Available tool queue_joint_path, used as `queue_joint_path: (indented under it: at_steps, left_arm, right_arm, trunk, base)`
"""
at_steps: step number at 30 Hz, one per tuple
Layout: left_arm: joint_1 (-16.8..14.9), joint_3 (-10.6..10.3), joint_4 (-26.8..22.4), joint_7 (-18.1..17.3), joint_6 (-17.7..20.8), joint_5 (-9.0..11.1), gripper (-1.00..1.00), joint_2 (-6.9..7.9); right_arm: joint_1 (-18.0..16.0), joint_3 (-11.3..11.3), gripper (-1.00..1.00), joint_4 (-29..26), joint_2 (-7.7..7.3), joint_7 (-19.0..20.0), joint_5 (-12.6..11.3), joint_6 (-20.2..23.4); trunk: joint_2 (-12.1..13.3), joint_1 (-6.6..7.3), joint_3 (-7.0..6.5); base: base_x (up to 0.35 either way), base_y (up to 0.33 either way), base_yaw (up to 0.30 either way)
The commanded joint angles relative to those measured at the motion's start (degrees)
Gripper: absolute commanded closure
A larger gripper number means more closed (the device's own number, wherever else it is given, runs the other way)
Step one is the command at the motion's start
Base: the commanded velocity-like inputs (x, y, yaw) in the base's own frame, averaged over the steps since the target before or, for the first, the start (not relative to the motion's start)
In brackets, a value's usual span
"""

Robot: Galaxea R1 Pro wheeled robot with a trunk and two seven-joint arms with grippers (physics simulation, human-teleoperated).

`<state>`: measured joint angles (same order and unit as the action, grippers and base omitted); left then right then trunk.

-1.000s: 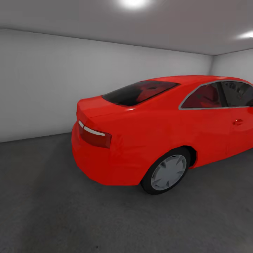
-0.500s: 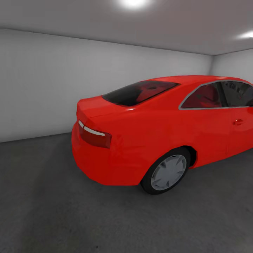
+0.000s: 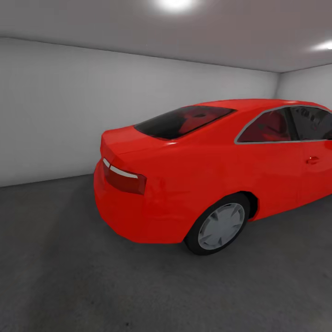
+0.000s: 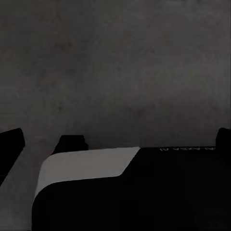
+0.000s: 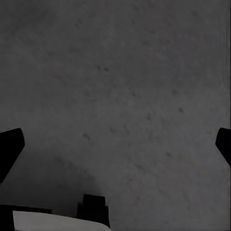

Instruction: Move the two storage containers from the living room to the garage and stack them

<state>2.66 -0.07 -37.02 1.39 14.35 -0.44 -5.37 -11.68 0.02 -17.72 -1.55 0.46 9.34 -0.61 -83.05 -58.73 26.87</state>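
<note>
I am in the garage, facing its white wall point(image 3: 55, 110). The dark grey speckled concrete floor point(image 3: 69, 276) spreads out in front of me. The two storage containers and the living room are out of view. My left gripper point(image 4: 115, 140) hangs open over bare floor, its dark fingertips point(image 4: 10, 144) far apart with nothing between them. My right gripper point(image 5: 115, 147) is likewise open above the concrete, holding nothing.
A red coupe car point(image 3: 207, 170) stands ahead and to the right, rear end toward me, its rear wheel point(image 3: 220, 226) close by. Open floor lies to the left of the car and in front of it. Part of my black and white base point(image 4: 120, 192) shows below the left gripper.
</note>
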Motion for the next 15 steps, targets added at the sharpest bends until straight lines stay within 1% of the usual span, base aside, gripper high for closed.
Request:
queue_joint_path:
  at_steps: [1, 4, 6, 8, 10, 15]
  left_arm:
    - [-0.28, 0.02, -1.89, 0.6, 1.6, -0.03, -1.0, 0.02]
    - [-0.75, 0.13, -3.78, 1.42, 2.81, 0.09, -1.0, 0.07]
    - [-0.87, 0.18, -4.06, 1.47, 2.63, 0.18, -1.0, 0.11]
    - [-0.94, 0.22, -3.95, 1.44, 0.55, 0.23, -1.0, 0.06]
    - [-0.97, 0.23, -3.22, 1.43, -1.84, 0.25, -1.0, 0.1]
    - [-0.99, 0.24, -1.89, 1.49, -3.62, 0.13, -1.0, 0.22]
  right_arm:
    - [-0.31, -0.08, -1.0, 0.04, -0.31, -0.14, 0.41, -0.12]
    - [-0.64, -0.16, -1.0, 0.18, -0.71, -0.36, 0.26, -0.22]
    - [-0.72, -0.12, -1.0, 0.25, -0.77, -0.41, 0.28, -0.29]
    - [-0.76, -0.1, -1.0, 0.34, -0.8, -0.44, 0.29, -0.73]
    - [-0.78, -0.16, -1.0, 0.4, -0.81, -0.5, 0.21, -2.09]
    - [-0.77, -0.12, -1.0, 0.7, -0.89, -0.55, 0.12, -4.68]
  trunk:
    - [-0.03, 0.0, 0.06]
    - [-0.03, 0.0, 0.06]
    - [-0.03, 0.0, 0.06]
    - [-0.03, 0.0, 0.06]
    - [-0.03, 0.0, 0.06]
    - [-0.03, 0.0, 0.06]
  base:
    - [0.0, 0.0, 0.0]
    - [0.0, 0.0, 0.0]
    - [0.0, 0.0, 0.0]
    - [0.0, 0.0, 0.0]
    - [0.0, 0.0, 0.0]
    - [0.0, 0.0, 0.0]
